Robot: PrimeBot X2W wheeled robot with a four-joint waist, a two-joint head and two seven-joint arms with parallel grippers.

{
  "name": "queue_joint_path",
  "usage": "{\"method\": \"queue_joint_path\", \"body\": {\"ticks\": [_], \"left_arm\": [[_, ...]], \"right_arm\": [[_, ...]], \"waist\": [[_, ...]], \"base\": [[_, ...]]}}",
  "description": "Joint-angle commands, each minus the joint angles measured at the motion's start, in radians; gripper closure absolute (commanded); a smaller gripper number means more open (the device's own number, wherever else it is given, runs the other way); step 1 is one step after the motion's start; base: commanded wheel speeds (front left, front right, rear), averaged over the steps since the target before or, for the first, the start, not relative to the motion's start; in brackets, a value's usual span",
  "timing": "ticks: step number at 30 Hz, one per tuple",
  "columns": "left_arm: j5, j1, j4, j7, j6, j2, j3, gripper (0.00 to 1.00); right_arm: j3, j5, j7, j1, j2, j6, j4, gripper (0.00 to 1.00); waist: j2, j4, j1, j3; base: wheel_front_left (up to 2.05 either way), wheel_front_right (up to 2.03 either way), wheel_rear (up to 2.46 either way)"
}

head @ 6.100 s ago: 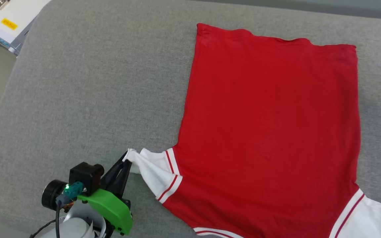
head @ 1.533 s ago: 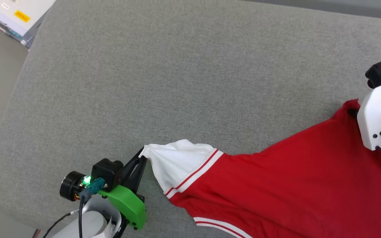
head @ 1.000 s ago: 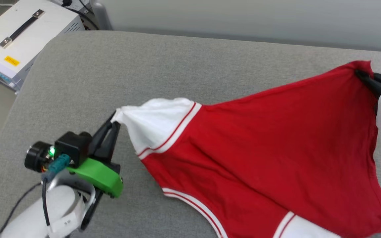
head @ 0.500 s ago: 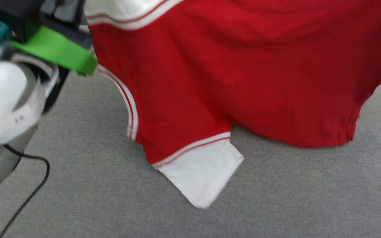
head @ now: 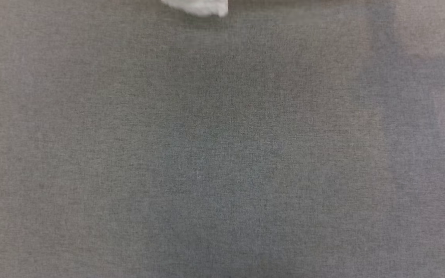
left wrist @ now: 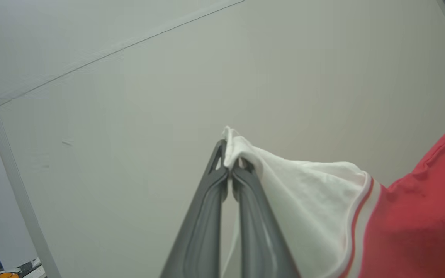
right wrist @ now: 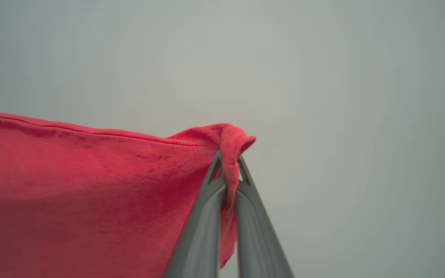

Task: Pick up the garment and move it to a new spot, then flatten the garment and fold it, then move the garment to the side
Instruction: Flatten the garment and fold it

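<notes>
The garment hangs lifted between both arms. In the left wrist view my left gripper [left wrist: 229, 162] is shut on the tip of its white sleeve [left wrist: 307, 193], with striped trim and red cloth [left wrist: 419, 227] running off to the right. My right gripper [right wrist: 228, 170] is shut on a bunched red corner of the garment [right wrist: 91, 185], whose cloth stretches away to the left in the right wrist view. In the head view a white scrap of the garment [head: 199, 7] dangles at the top edge above the grey cushion [head: 222, 154].
The grey fabric cushion spreads across the head view. Behind both grippers stands a pale plain wall [left wrist: 129, 96], with a thin seam line and a vertical edge at the left.
Both grippers have raised the garment off the cushion. The head camera has tipped down, so the red cloth has left its picture and a white sleeve end remains at the top.
</notes>
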Motion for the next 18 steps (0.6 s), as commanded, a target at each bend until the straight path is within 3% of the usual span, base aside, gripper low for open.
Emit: {"method": "queue_joint_path", "body": {"ticks": [1,9,18], "left_arm": [[0.021,-0.061,0.021,-0.004,-0.011,-0.012,-0.001,1.00],[0.040,-0.267,0.174,-0.036,-0.048,-0.049,-0.029,1.00],[0.004,-0.208,0.315,-0.100,-0.060,-0.059,-0.088,1.00]], "right_arm": [[0.008,-0.020,-0.017,-0.059,0.009,-0.001,0.032,1.00],[0.062,-0.060,-0.097,-0.285,0.031,-0.001,0.210,1.00],[0.161,-0.040,-0.175,-0.264,0.070,-0.001,0.355,1.00]], "waist": [[0.0065,-0.018,-0.0001,0.077],[0.0065,-0.022,-0.0001,0.134],[0.0065,-0.026,-0.0001,0.174]], "base": [[0.00,0.00,0.00],[0.00,0.00,0.00],[0.00,0.00,0.00]]}}
